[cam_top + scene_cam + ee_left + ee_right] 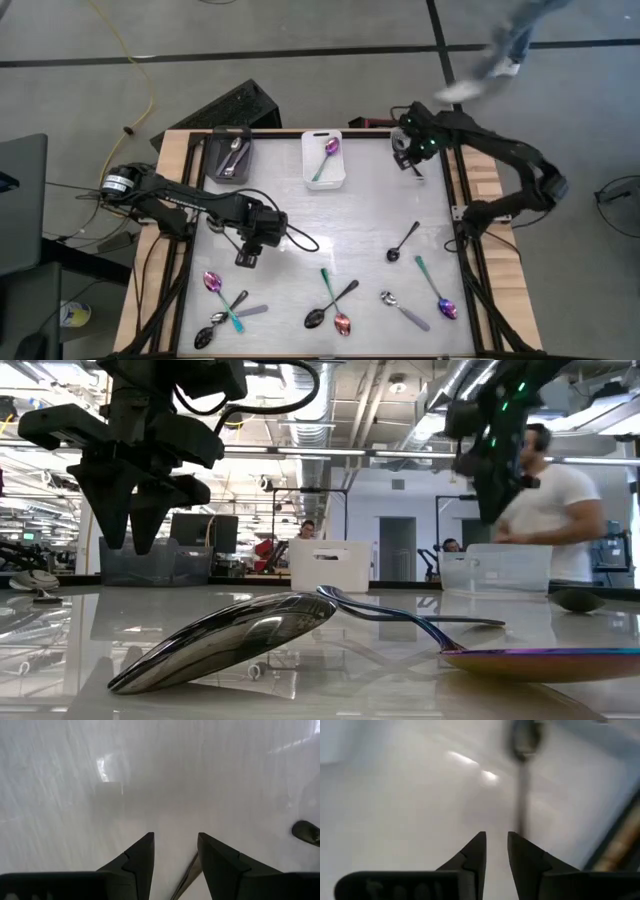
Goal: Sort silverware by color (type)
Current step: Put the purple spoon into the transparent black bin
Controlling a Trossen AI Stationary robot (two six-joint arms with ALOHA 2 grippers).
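Note:
The silverware is spoons in silver, black and purple-pink. Several lie along the table's near part: a purple one point(212, 283), a black one point(330, 305), a silver one point(395, 305) and a teal-handled one point(440, 295). Another black spoon point(403, 243) lies right of centre. My left gripper point(248, 258) hangs open above a spoon's handle at left centre, its fingers point(145, 855) pointing down. My right gripper point(412, 165) is high at the far right, slightly open, with nothing between its fingers point(477, 850). A dark blurred spoon point(522, 750) shows beyond them.
A dark bin point(230, 157) with silver spoons and a white bin point(323, 160) with a purple spoon stand at the far edge. A clear bin point(495, 570) stands farther right. A person in a white shirt point(550, 510) is behind the table. Bare tabletop lies in the middle.

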